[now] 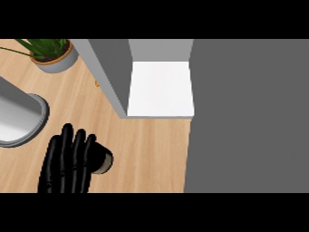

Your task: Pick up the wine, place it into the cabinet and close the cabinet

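My left hand [64, 165] shows at the lower left with its fingers straight and pointing up, resting over the wooden counter [150, 149]. Just right of it, partly hidden by it, is a dark rounded thing with a pale tan rim [103, 161]. It may be the wine bottle, but I cannot tell for sure. The fingers are not curled round it. The cabinet [110, 77] stands open at the top middle, and its white shelf [161, 88] is bare. My right hand shows nowhere.
A broad grey panel [253, 115] fills the whole right side, next to the cabinet's opening. A large grey cylinder [9, 113] slants in from the left edge. A potted plant [53, 56] stands at the top left.
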